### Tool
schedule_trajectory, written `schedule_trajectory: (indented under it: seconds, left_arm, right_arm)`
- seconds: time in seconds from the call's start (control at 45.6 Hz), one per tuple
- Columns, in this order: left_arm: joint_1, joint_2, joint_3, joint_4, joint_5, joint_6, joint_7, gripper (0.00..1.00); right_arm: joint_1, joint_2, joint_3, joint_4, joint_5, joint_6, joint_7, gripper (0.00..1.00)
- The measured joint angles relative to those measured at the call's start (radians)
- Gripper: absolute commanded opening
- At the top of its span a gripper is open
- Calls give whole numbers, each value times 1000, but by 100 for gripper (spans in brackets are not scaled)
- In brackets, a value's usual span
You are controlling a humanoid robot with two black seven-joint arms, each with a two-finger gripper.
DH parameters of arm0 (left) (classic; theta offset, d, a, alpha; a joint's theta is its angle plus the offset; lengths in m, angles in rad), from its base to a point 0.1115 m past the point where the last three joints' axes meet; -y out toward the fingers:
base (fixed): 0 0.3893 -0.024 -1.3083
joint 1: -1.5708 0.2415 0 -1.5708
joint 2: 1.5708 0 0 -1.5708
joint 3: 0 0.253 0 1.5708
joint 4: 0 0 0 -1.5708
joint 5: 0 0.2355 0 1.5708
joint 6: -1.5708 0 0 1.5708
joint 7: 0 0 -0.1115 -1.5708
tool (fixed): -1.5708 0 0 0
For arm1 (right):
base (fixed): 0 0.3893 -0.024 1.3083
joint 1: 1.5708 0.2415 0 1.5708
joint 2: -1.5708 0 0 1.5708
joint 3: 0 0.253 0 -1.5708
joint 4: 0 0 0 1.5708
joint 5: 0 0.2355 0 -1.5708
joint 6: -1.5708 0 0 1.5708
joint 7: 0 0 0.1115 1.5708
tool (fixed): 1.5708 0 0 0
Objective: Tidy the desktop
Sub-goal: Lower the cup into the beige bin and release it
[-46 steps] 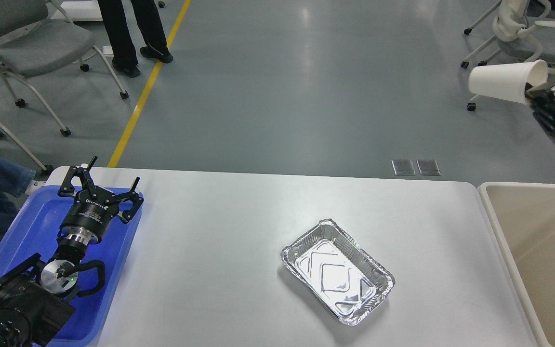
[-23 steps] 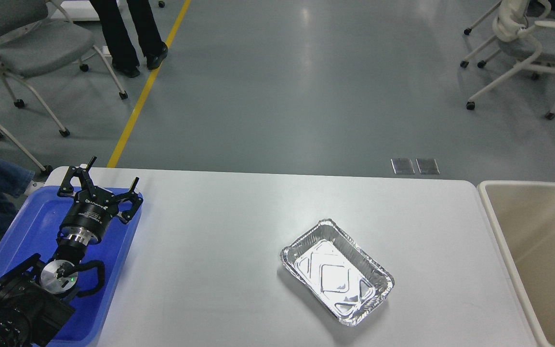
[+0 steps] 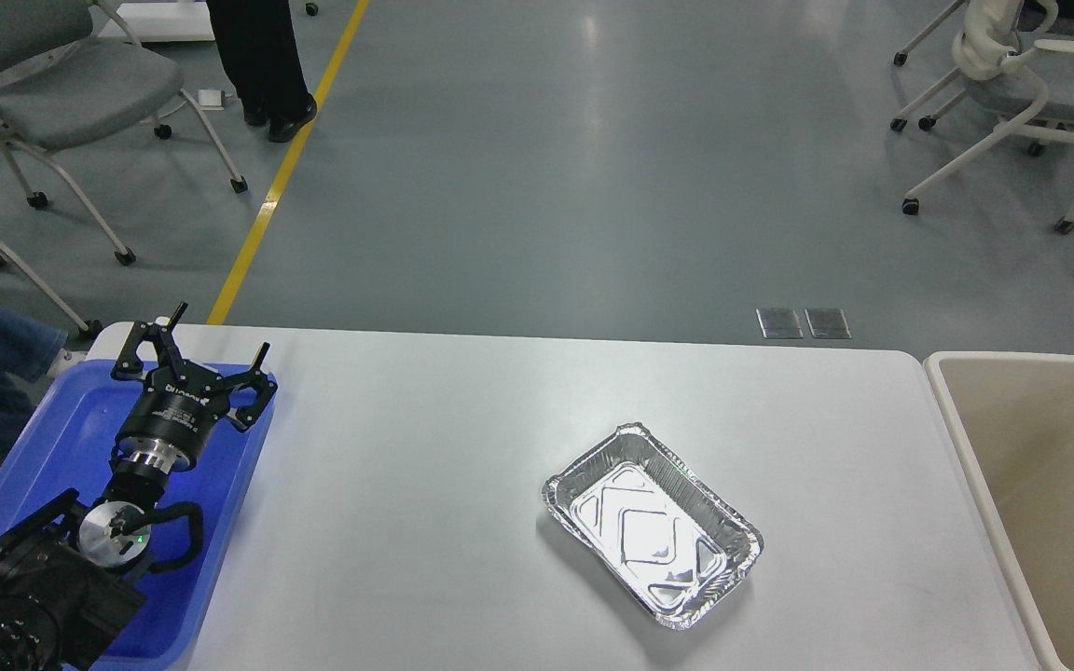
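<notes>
The desktop (image 3: 425, 485) is a wide white-grey tabletop with rounded corners. An empty silver foil tray (image 3: 654, 524) lies on it right of centre, turned at an angle. My left gripper (image 3: 217, 328) is open and empty, its fingers spread above the far end of the blue tray (image 3: 52, 438) at the desktop's left edge. My right arm and gripper are out of view.
A beige plastic bin (image 3: 1040, 485) stands against the desktop's right edge; its visible inside looks empty. Office chairs (image 3: 43, 84) stand on the floor beyond, left and right. A person's legs (image 3: 262, 56) are by the yellow floor line.
One second ago my right gripper held a white paper cup at the upper right; both have left the view. The person by the yellow line has shifted. My left arm has not moved.
</notes>
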Motion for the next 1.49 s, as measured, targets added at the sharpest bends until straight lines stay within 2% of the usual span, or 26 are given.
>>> schedule_trajectory:
  seconds: [0.285, 0.68, 0.702, 0.768, 0.811, 0.855, 0.877, 1.25, 1.491]
  left_arm:
    - [0, 0, 0, 0, 0, 0, 0, 100]
    - [0, 0, 0, 0, 0, 0, 0, 100]
    - [0, 0, 0, 0, 0, 0, 0, 100]
    - [0, 0, 0, 0, 0, 0, 0, 100]
    - [0, 0, 0, 0, 0, 0, 0, 100]
    - [0, 0, 0, 0, 0, 0, 0, 100]
    - [0, 0, 0, 0, 0, 0, 0, 100]
    - [0, 0, 0, 0, 0, 0, 0, 100]
    - [0, 0, 0, 1, 0, 0, 0, 100]
  right_arm:
    - [-78, 139, 2, -13, -21, -13, -17, 0]
    - [-101, 184, 7, -18, -27, -20, -22, 0]
    - [-101, 185, 7, -18, -27, -20, -22, 5]
    - [-101, 185, 8, -19, -27, -24, -22, 33]
    - [-101, 185, 9, -19, -27, -27, -22, 58]
    - [-99, 185, 10, -19, -27, -29, -22, 89]
    - [-97, 184, 10, -19, -27, -30, -22, 100]
    - [-63, 148, 81, 10, -29, -28, -20, 100]
    - [3, 40, 211, 111, -29, -26, -18, 100]
